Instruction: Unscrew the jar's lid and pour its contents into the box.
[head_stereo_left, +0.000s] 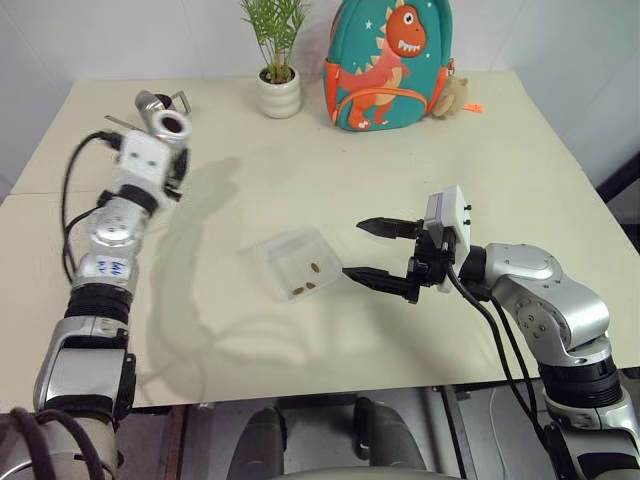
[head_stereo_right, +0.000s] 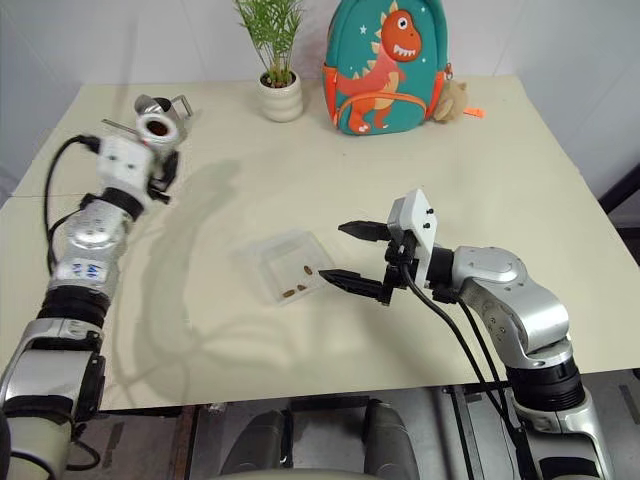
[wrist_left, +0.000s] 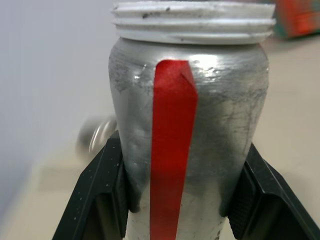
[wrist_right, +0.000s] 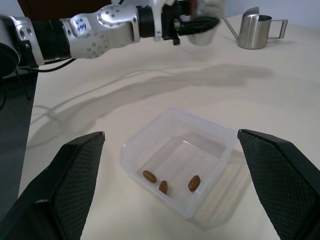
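Note:
My left gripper (wrist_left: 185, 202) is shut on the jar (wrist_left: 187, 125), a silvery-clear jar with a red stripe and a bare threaded neck. It is held up over the table's far left with its open mouth (head_stereo_left: 172, 124) tilted toward the camera. The lid is out of view. The box (head_stereo_left: 270, 245), a clear shallow tray, lies mid-table with three brown pieces of the contents (wrist_right: 163, 186) inside. My right gripper (head_stereo_left: 353, 249) hovers level just right of the box, pointing at it, open with nothing between its fingers.
A steel watering can (wrist_right: 252, 31) stands at the far left, behind the raised jar. A potted plant (head_stereo_left: 280, 85), a dinosaur backpack (head_stereo_left: 385, 65) and a small plush toy (head_stereo_left: 455, 95) line the back edge. Bare tabletop surrounds the box.

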